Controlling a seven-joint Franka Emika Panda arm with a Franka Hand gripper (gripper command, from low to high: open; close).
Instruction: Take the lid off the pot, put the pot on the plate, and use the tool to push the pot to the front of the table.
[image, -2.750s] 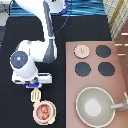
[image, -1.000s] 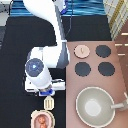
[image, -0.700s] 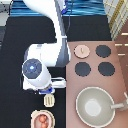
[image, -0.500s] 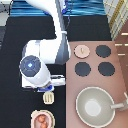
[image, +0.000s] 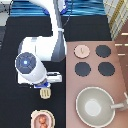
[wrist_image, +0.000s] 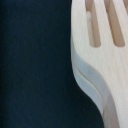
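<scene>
The large flat black bench (image: 15, 107) carries everything. The gripper (image: 46, 85) has lifted slightly, holding the cream slotted spatula tool (image: 45, 93), fingers clamped on its handle. The pink-tan pot (image: 41, 120) sits on the cream plate (image: 34, 115), just below the tool. The pink round lid (image: 82, 51) lies on the reddish-brown stove (image: 120, 75).

My gripper (image: 44, 84), at the left middle of the exterior view just above the tool (image: 45, 93), wears a smooth, glossy white plastic-looking shell with a shiny blue disc on it. In the wrist view the tool (wrist_image: 102, 55) looks like matt, pale cream wood or plastic, smooth with softly rounded edges along its slots, held above the table (wrist_image: 35, 65), which I see as a dull, dark, non-reflective surface. At the bottom of the exterior view the pot (image: 41, 119) and the plate (image: 33, 116) under it look matt and toy-like, the lid (image: 82, 50) at upper right is the same flat pink finish on the matt reddish-brown stove counter (image: 120, 75), and the grey sink basin at lower right has a pale, slightly sheened inside.
</scene>
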